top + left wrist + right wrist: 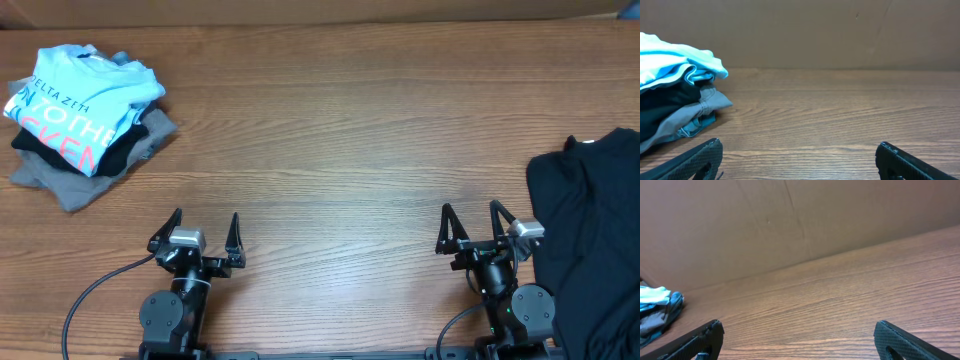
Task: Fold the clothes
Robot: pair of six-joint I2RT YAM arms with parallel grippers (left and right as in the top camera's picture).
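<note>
Clothes (62, 172): pile far left, blue shirt (85, 95) topmost; black garment (590, 230) loose at right edge. Soft, light, limp; probably best pinched at hem corners. Left gripper (206, 215), right gripper (470, 207) gaping, empty.

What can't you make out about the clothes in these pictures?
Black garment, overhead: cut off by the right and bottom edges; type unclear.
Light blue T-shirt, overhead: folds hide part of its lettering.
Grey garment, overhead and left wrist: mostly covered by clothes above it.
</note>
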